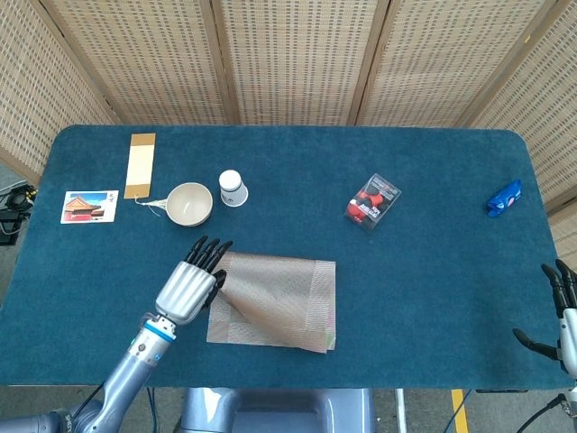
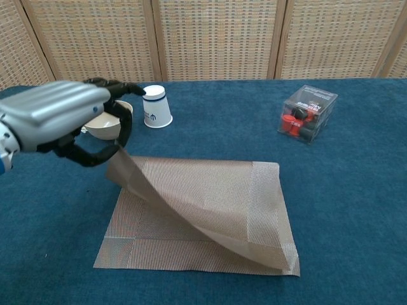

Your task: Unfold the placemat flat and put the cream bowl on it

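While the left hand (image 2: 60, 117) pinches the placemat (image 2: 210, 210) top layer's lifted corner, the right hand's (image 1: 561, 317) fingers spread apart, holding nothing.

White paper cup (image 2: 156, 107) upside down, small dark blue logo, not legible
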Controlling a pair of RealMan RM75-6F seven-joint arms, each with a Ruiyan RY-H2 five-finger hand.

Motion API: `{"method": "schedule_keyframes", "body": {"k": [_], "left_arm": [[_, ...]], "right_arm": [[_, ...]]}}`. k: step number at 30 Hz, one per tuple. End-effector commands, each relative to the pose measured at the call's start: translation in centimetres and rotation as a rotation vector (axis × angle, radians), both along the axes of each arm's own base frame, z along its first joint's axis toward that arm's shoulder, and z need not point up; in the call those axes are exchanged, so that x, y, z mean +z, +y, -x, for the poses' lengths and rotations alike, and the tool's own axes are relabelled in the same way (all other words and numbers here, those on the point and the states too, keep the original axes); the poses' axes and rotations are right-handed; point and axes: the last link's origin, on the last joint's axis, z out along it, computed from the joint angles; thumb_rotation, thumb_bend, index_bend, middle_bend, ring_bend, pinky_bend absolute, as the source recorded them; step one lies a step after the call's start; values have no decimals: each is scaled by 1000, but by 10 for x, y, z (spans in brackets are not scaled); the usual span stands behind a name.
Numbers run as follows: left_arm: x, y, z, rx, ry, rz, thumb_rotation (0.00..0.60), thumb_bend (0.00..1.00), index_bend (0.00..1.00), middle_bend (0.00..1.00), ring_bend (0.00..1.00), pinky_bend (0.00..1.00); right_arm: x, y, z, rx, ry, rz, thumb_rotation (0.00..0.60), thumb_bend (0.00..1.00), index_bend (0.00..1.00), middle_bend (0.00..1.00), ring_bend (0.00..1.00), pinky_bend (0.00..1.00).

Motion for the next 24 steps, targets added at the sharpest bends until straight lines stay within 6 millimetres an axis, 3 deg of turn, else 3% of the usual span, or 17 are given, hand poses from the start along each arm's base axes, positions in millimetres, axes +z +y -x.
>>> {"method": "schedule_keyframes", "body": {"k": [1,16,19,24], "left_arm": [[16,30,-26,-14,2,-34,600,527,611,0,0,0],[28,136,-82,124,39,-188,600,527,616,0,0,0],[24,158,-85,165,66,-215,600,527,617,0,0,0],[15,176,-75,220,124,-232,600,526,618,0,0,0]], "right_arm": [[2,1,-1,3,1,2,600,61,82,0,0,0],[1,0,7,-30,7,-16,600,61,82,0,0,0],[-1,-2,11,-50,17,-24,600,61,82,0,0,0],[-2,-3,12,-56,27,-25,600,61,82,0,0,0]]}}
